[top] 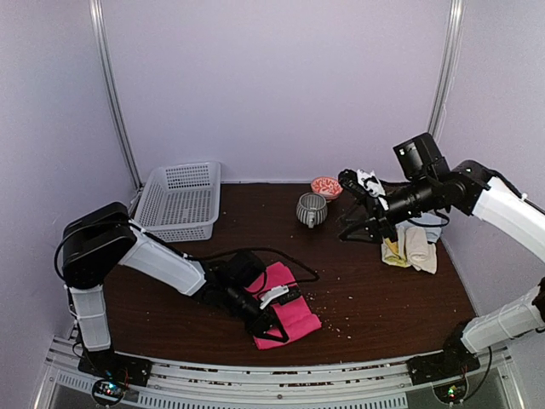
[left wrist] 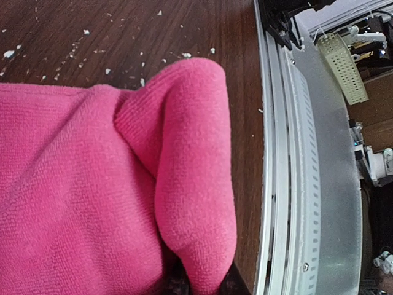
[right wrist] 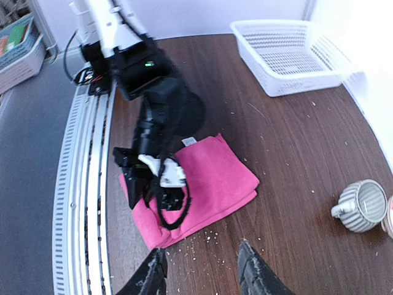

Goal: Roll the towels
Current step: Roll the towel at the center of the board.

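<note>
1. A bright pink towel [top: 294, 311] lies partly folded on a dark wooden table [top: 375, 290]. It is close to the front rail [left wrist: 288, 184], in front of the left arm.
2. The left gripper [left wrist: 206, 284] is closed on the pink towel's near edge. A thick fold of cloth humps up and runs down between its dark fingers (only their tips show, at the bottom of the wrist view).
3. The right gripper [right wrist: 202, 252] hangs in the air toward the table's right rear, well apart from the pink towel. Its jaws are parted and hold nothing.
4. The other towels [top: 410, 245], yellow, cream and pale blue-grey, sit in a loose heap at the table's right side, near the right arm.
5. A white basket [top: 179, 200] stands at the back left, and a striped mug [top: 311, 209] stands near the back centre.
6. Handling, as a judgement: the pink towel looks light, soft and plush, with no stiffness. It will likely sag and bunch wherever it is lifted instead of turning over evenly. Its looped surface should give the fingers a sure hold, and it may drag on the table.
7. Where to hold, as a judgement: probably along one edge, pinching all layers together. The second gripper could take the same edge further along so the roll starts straight.
</note>
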